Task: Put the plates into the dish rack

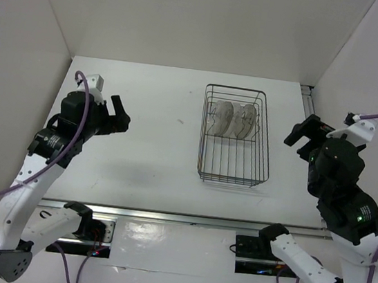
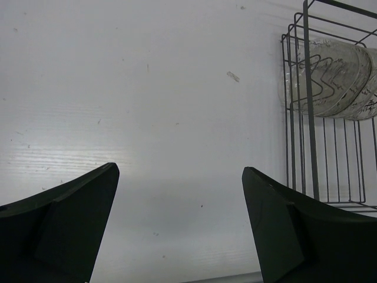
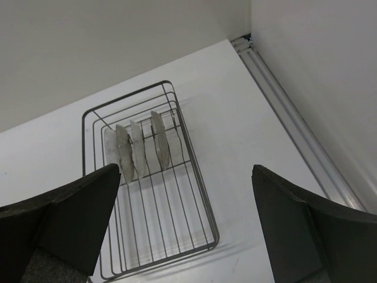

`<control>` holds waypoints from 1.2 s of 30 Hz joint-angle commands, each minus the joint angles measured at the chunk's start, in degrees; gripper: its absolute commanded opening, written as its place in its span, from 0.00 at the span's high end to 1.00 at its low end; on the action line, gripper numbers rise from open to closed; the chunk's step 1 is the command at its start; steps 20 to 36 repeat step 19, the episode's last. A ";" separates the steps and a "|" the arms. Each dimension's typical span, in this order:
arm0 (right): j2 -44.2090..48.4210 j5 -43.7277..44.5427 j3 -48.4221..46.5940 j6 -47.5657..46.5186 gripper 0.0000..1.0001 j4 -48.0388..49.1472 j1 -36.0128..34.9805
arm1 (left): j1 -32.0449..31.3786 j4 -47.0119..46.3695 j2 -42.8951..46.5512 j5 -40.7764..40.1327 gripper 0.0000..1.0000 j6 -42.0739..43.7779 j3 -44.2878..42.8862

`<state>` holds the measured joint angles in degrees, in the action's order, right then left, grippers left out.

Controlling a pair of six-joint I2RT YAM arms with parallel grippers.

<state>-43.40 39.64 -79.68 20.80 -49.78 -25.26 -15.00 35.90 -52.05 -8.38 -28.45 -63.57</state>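
The dark wire dish rack (image 1: 261,166) stands on the white table right of centre. Several translucent plates (image 1: 232,118) stand upright on edge between the prongs in its far half. The rack (image 3: 197,191) and plates (image 3: 136,150) also show in the right wrist view, and the rack (image 2: 310,147) and plates (image 2: 330,76) at the right edge of the left wrist view. My left gripper (image 1: 121,115) is open and empty above the table's left part. My right gripper (image 1: 303,134) is open and empty, raised to the right of the rack. No plate lies loose on the table.
White walls enclose the table at the back and both sides. A metal rail (image 1: 308,96) runs along the right edge, and another rail (image 1: 186,218) along the near edge by the arm bases.
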 commanded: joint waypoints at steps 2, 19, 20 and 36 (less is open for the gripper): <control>-1.52 2.55 0.58 -1.55 0.00 -4.01 -0.41 | 1.21 -1.62 2.39 -0.76 0.00 0.67 1.61; -0.20 2.64 2.16 -2.25 0.00 -0.33 -0.41 | 1.73 -2.15 2.92 -0.23 0.00 1.20 2.66; -0.20 2.64 2.16 -2.25 0.00 -0.33 -0.41 | 1.73 -2.15 2.92 -0.23 0.00 1.20 2.66; -0.20 2.64 2.16 -2.25 0.00 -0.33 -0.41 | 1.73 -2.15 2.92 -0.23 0.00 1.20 2.66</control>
